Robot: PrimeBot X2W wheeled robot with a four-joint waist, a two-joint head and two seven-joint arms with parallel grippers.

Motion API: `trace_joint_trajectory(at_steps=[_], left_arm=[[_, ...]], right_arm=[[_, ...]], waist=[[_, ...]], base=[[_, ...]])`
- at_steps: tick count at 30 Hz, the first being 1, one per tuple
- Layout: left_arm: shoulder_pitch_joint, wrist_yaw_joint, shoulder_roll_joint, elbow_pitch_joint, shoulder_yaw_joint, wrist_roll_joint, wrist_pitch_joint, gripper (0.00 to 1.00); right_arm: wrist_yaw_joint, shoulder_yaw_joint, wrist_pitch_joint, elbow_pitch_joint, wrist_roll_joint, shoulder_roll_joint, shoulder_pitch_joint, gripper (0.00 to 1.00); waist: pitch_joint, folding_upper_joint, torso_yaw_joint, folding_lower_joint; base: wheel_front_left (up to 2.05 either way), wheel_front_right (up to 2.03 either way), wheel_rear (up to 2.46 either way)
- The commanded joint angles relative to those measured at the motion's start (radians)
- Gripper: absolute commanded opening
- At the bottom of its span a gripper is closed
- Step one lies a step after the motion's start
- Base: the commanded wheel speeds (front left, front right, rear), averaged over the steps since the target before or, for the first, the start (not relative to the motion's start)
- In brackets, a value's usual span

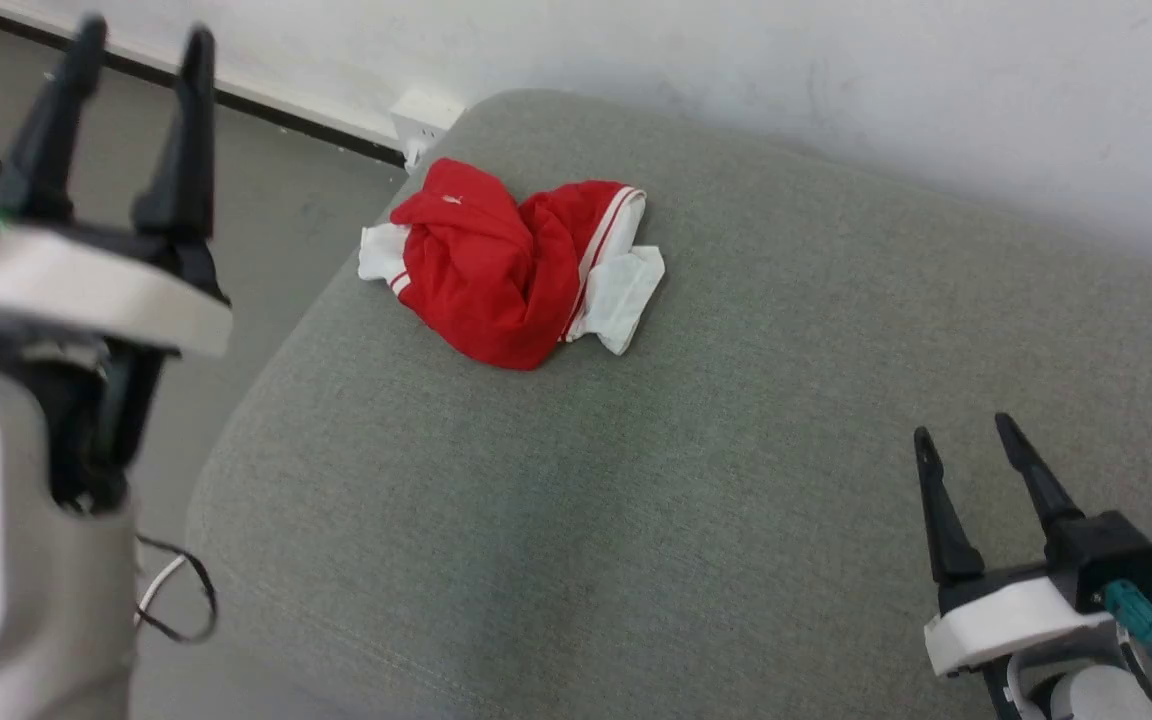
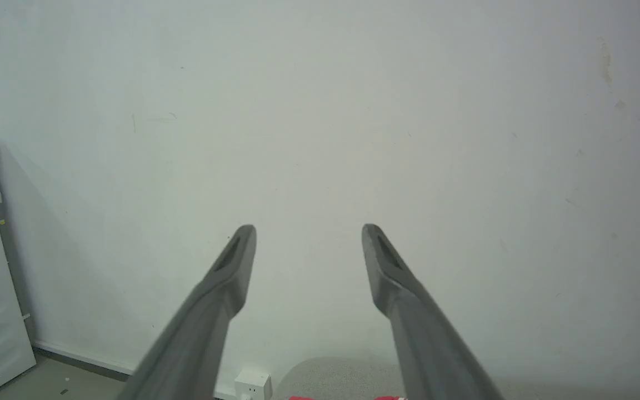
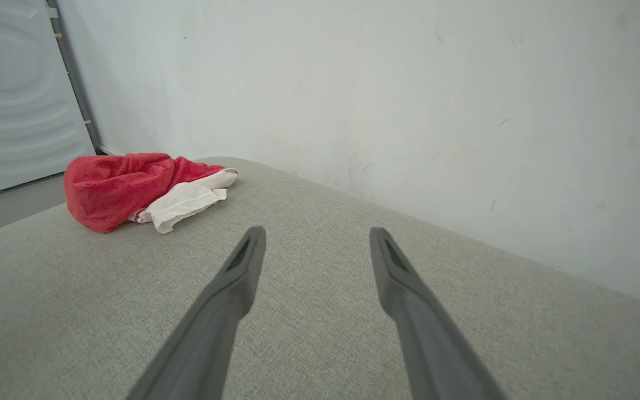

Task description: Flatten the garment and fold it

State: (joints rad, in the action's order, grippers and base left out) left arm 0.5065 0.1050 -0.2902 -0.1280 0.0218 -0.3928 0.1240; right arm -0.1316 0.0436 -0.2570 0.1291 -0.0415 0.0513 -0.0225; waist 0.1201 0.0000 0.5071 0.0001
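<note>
Red garment (white sleeves, striped trim) on grey-green cushion.

Grey cushion against white wall, grey floor.

A sparse, home-like room — a grey upholstered cushion set against a scuffed white wall, with a wall socket, dark skirting and grey floor beyond the left pincer.

The shirt is lying bunched, hiding much of itself from you. The left wrist view's bottom edge is cutting it off.
</note>
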Motion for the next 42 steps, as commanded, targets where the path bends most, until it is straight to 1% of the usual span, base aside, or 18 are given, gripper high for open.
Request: trace_joint_trajectory(at_steps=[1, 5, 7, 8, 11, 14, 18, 22, 24, 29, 31, 33, 39, 40, 41, 42], left_arm=[[0.047, 0.009, -0.02, 0.034, -0.007, -0.026, 0.031, 1.0], [0.182, 0.02, -0.078, 0.147, -0.039, -0.089, 0.111, 1.0], [0.23, 0.023, -0.109, 0.212, -0.079, -0.117, 0.166, 1.0], [0.23, 0.023, -0.109, 0.212, -0.079, -0.117, 0.166, 1.0], [0.286, 0.025, -0.161, 0.287, -0.16, -0.174, 0.261, 1.0], [0.34, 0.025, -0.193, 0.349, -0.217, -0.252, 0.339, 1.0], [0.388, 0.025, -0.2, 0.433, -0.276, -0.356, 0.475, 1.0], [0.416, 0.02, -0.179, 0.508, -0.309, -0.438, 0.636, 1.0], [0.432, 0.007, -0.178, 0.533, -0.319, -0.439, 0.674, 1.0], [0.434, -0.043, -0.183, 0.607, -0.351, -0.443, 0.795, 1.0], [0.427, -0.051, -0.181, 0.623, -0.358, -0.46, 0.843, 1.0], [0.423, -0.06, -0.185, 0.633, -0.359, -0.459, 0.85, 1.0], [0.402, -0.072, -0.195, 0.682, -0.368, -0.417, 0.778, 1.0], [0.402, -0.067, -0.195, 0.695, -0.369, -0.413, 0.764, 0.84], [0.401, -0.063, -0.195, 0.709, -0.368, -0.411, 0.749, 0.49], [0.4, -0.058, -0.192, 0.724, -0.367, -0.411, 0.735, 0.33]], right_arm=[[0.001, 0.003, -0.004, -0.011, -0.014, -0.001, -0.019, 1.0], [0.001, 0.006, 0.007, -0.042, -0.042, -0.001, -0.039, 1.0], [0.001, 0.007, 0.019, -0.063, -0.057, -0.001, -0.047, 1.0], [0.001, 0.007, 0.019, -0.063, -0.057, -0.001, -0.047, 1.0], [0.001, 0.007, 0.04, -0.101, -0.079, -0.001, -0.054, 1.0], [0.001, 0.006, 0.061, -0.144, -0.1, -0.001, -0.062, 1.0], [0.001, 0.001, 0.088, -0.203, -0.123, -0.001, -0.071, 1.0], [0.001, -0.005, 0.112, -0.247, -0.14, -0.001, -0.075, 1.0], [0.001, -0.011, 0.123, -0.264, -0.148, -0.001, -0.077, 1.0], [0.001, -0.022, 0.145, -0.299, -0.165, -0.001, -0.085, 1.0], [0.001, -0.023, 0.151, -0.31, -0.17, -0.001, -0.087, 1.0], [0.001, -0.023, 0.156, -0.321, -0.175, -0.001, -0.089, 1.0], [0.001, -0.021, 0.164, -0.348, -0.182, -0.001, -0.092, 1.0], [0.001, -0.021, 0.165, -0.351, -0.183, -0.001, -0.092, 1.0], [0.001, -0.021, 0.166, -0.353, -0.184, -0.001, -0.092, 1.0], [0.001, -0.021, 0.167, -0.355, -0.184, -0.001, -0.092, 1.0]], waist=[[0.055, 0.0, -0.023, -0.0001], [0.113, 0.0, -0.051, -0.0001], [0.141, 0.0, -0.065, -0.0001], [0.141, 0.0, -0.065, -0.0001], [0.179, 0.0, -0.086, -0.0001], [0.213, 0.0, -0.106, -0.0001], [0.255, 0.0, -0.125, -0.0001], [0.295, 0.0, -0.138, -0.0001], [0.314, 0.0, -0.147, -0.0001], [0.356, 0.0, -0.177, -0.0001], [0.37, 0.0, -0.188, -0.0001], [0.384, 0.0, -0.197, -0.0001], [0.413, 0.0, -0.222, -0.0001], [0.416, 0.0, -0.225, -0.0001], [0.418, 0.0, -0.228, -0.0001], [0.419, 0.0, -0.229, -0.0001]], base=[[0.0, 0.0, 0.0], [0.0, 0.0, 0.0], [0.0, 0.0, 0.0], [0.0, 0.0, 0.0], [0.0, 0.0, 0.0], [0.0, 0.0, 0.0], [0.0, 0.0, 0.0], [0.0, 0.0, 0.0], [0.0, 0.0, 0.0], [0.0, 0.0, 0.0], [0.0, 0.0, 0.0], [0.0, 0.0, 0.0], [0.0, 0.0, 0.0], [0.0, 0.0, 0.0], [0.0, 0.0, 0.0], [0.0, 0.0, 0.0]])
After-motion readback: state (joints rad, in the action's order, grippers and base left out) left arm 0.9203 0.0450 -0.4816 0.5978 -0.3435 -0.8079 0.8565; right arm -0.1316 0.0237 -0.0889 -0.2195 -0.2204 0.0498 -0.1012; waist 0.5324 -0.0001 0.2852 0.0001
